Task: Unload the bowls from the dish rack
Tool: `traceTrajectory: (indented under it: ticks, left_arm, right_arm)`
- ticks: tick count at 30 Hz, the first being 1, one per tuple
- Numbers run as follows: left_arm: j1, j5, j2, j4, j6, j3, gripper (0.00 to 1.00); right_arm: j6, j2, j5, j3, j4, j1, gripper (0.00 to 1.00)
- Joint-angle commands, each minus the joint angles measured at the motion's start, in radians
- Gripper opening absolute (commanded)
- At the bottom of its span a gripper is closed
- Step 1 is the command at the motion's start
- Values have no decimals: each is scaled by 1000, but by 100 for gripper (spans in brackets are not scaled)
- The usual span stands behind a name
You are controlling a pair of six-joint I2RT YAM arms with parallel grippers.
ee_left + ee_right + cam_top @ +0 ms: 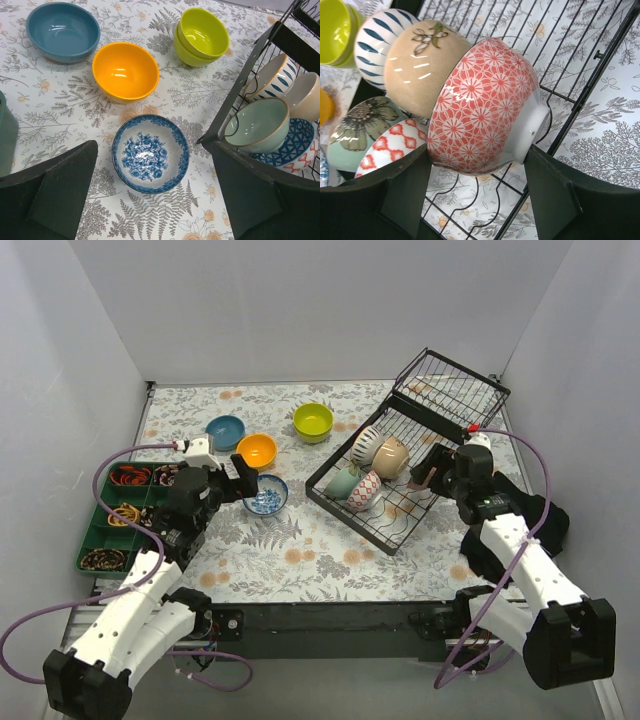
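Note:
The black wire dish rack (400, 525) stands at the right, its raised tier (450, 388) at the far end. In it lean a striped bowl (367, 444), a beige bowl (391, 457), a pale-green bowl (342, 482) and a red-and-white patterned bowl (365, 492). My right gripper (428, 472) (477, 152) is shut on a pink flower-patterned bowl (485, 100) over the rack's wires, one finger at its rim and one at its foot. My left gripper (245, 480) (152, 167) is open and empty well above the table, near a blue-white bowl (150, 152).
A blue bowl (225, 431), an orange bowl (257, 450) and stacked lime bowls (313, 422) stand on the flowered tablecloth left of the rack. A green compartment tray (105, 535) with small items lies at the left edge. White walls close in the table.

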Motion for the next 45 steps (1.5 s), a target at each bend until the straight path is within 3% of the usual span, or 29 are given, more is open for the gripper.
traceTrajectory:
  ticks: [1, 11, 19, 26, 30, 33, 45]
  left_arm:
    - [4, 75, 18, 15, 4, 14, 98]
    - [4, 388, 169, 45, -99, 84, 98]
    - [-30, 523, 287, 111, -244, 114, 98]
    - [-168, 468, 345, 256, -394, 124, 98]
    - [-269, 333, 400, 298, -451, 160, 98]
    - [-309, 307, 434, 350, -511, 164, 98]
    - [-452, 264, 601, 596, -629, 176, 89]
  right_arm:
    - [-11, -95, -27, 13, 57, -5, 9]
    - [8, -259, -223, -8, 130, -5, 8]
    - [121, -343, -446, -118, 352, -5, 9]
    - [227, -391, -577, -226, 560, -1, 9]
    - [291, -406, -642, -275, 681, 4, 9]
    - [311, -419, -670, -295, 744, 7, 9]
    - [374, -426, -705, -362, 870, 30, 11]
